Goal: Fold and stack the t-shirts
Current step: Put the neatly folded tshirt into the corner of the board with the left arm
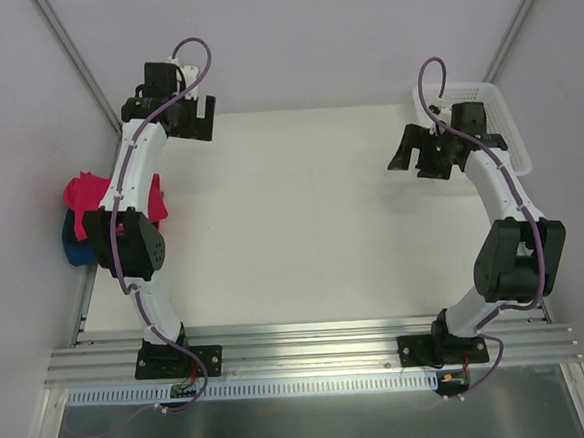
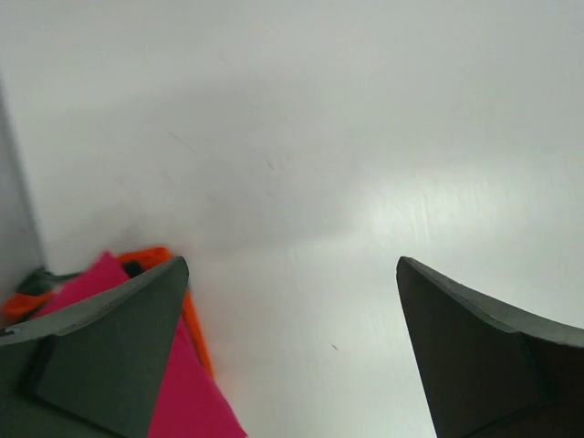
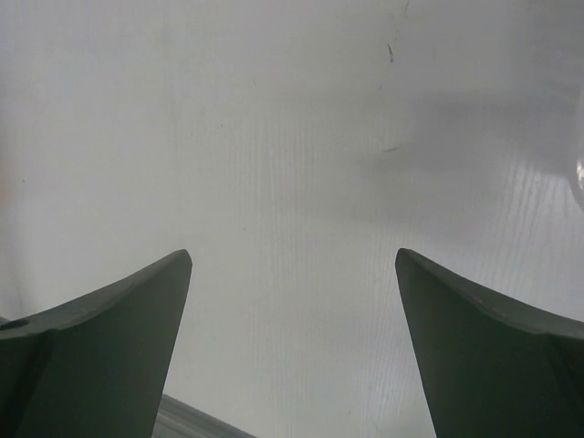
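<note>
While I watched from the top camera, the left gripper (image 1: pixel 193 126) hung over the table's (image 1: pixel 303 228) 11 o'clock corner, jaws spread as wide as they go and nothing between them. Its wrist camera confirmed it: both fingers (image 2: pixel 119 347) stood well apart over bare tabletop. The right gripper (image 1: pixel 420 162) sat near 2 o'clock, just beside the basket (image 1: pixel 494 100), equally wide open and empty; its own camera showed only white surface between the fingers (image 3: pixel 109 347).

All the shirts I could see lay bunched at the 9 o'clock edge. The pink shirt (image 1: pixel 82 197) was on top, its visible part stretched crosswise, from the table's edge toward 3 o'clock, with a flap poking out past the left arm (image 1: pixel 136 168), which crossed over its middle. The blue shirt (image 1: pixel 74 249) peeked out beneath it on the 6 o'clock side, at the table's very edge. From the left wrist, the pink shirt (image 2: pixel 196 392) filled the lower left corner behind the left finger, and an orange shirt (image 2: pixel 194 319) showed as a narrow strip along its edge. I could not tell how neatly any of them was folded.
</note>
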### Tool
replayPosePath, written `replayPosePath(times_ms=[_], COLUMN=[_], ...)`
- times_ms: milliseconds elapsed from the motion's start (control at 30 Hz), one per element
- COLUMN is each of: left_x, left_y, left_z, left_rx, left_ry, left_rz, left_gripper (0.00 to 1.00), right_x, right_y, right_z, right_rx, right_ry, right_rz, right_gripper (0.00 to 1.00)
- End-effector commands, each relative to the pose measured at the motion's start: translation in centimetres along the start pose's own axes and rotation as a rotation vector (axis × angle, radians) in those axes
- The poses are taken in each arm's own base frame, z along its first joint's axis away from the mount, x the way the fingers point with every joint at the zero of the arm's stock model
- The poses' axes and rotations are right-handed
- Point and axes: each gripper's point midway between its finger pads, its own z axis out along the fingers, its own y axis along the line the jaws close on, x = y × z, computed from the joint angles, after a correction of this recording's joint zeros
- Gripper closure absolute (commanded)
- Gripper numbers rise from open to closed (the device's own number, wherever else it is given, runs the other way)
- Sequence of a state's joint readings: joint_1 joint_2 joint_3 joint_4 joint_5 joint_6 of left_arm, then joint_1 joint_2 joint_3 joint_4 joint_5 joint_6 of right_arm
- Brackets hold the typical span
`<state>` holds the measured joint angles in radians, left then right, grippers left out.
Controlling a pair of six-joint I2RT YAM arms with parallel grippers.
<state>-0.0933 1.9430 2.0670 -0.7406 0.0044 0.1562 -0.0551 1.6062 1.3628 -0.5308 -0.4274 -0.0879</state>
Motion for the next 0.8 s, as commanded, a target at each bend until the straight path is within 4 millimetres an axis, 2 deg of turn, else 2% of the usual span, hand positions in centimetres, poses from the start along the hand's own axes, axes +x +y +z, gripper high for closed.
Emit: replayPosePath(times_ms=[0, 33, 100, 167, 200, 267, 300, 367, 400, 500, 533, 600, 667, 700, 767], left_x=[2.3, 4.0, 5.6, 7.6, 9.2, 10.8, 12.7, 14.3, 15.7, 19.1, 20.8, 22.7, 23.1, 23.0, 22.5], left_y=[-4.6, -5.0, -5.1, -4.9, -4.4, -4.0, -4.1, -3.7, -3.7, -3.7, -3.7, -3.5, -2.2, -1.4, -0.4], left_z=[-2.5, -1.9, -1.0, 0.6, 2.2, 2.9, 4.4, 4.4, 5.5, 4.9, 4.4, 2.7, 1.6, -0.3, -2.0], left_rx=[0.206, 0.219, 0.22, 0.206, 0.178, 0.16, 0.162, 0.151, 0.151, 0.142, 0.14, 0.131, 0.062, 0.045, 0.015], left_ry=[0.055, 0.106, 0.154, 0.236, 0.299, 0.386, 0.463, 0.566, 0.627, 0.785, 0.842, 0.894, 0.876, 0.848, 0.806], left_rz=[-0.116, -0.123, -0.117, -0.102, -0.094, -0.075, -0.068, -0.05, -0.046, -0.051, -0.063, -0.121, -0.134, -0.145, -0.142], left_gripper=[0.01, 0.01, 0.02, 0.02, 0.01, 0.01, 0.01, 0.01, 0.02, 0.05, 0.06, 0.08, 0.08, 0.08, 0.08], right_x=[1.5, 2.0, 2.6, 3.2, 3.2, 3.5, 3.4, 3.1, 3.0, 2.4, 2.4, 2.2, 2.4, 2.6, 2.6], right_y=[0.2, 0.1, 0.4, -0.3, -0.2, -0.4, -0.4, -0.2, -0.1, -0.1, -0.1, -0.3, -0.5, -0.4, -0.5], right_z=[-3.4, -3.9, -4.9, -4.8, -5.0, -4.7, -4.7, -4.7, -4.8, -4.8, -4.8, -4.7, -4.4, -4.4, -4.0], right_rx=[-0.004, -0.013, -0.021, 0.004, 0.004, 0.001, -0.001, -0.012, -0.013, -0.009, -0.006, 0.0, 0.0, -0.002, -0.01], right_ry=[0.094, 0.109, 0.097, 0.088, 0.072, 0.061, 0.053, 0.036, 0.03, 0.014, 0.016, 0.014, 0.016, 0.018, 0.021], right_rz=[-0.049, -0.036, -0.032, -0.002, 0.004, 0.037, 0.042, 0.053, 0.056, 0.053, 0.051, 0.046, 0.048, 0.054, 0.061], right_gripper=[0.0, 0.0, 0.0, 0.0, 0.0, 0.0, 0.0, 0.0, 0.01, 0.01, 0.0, 0.0, 0.0, 0.0, 0.01])
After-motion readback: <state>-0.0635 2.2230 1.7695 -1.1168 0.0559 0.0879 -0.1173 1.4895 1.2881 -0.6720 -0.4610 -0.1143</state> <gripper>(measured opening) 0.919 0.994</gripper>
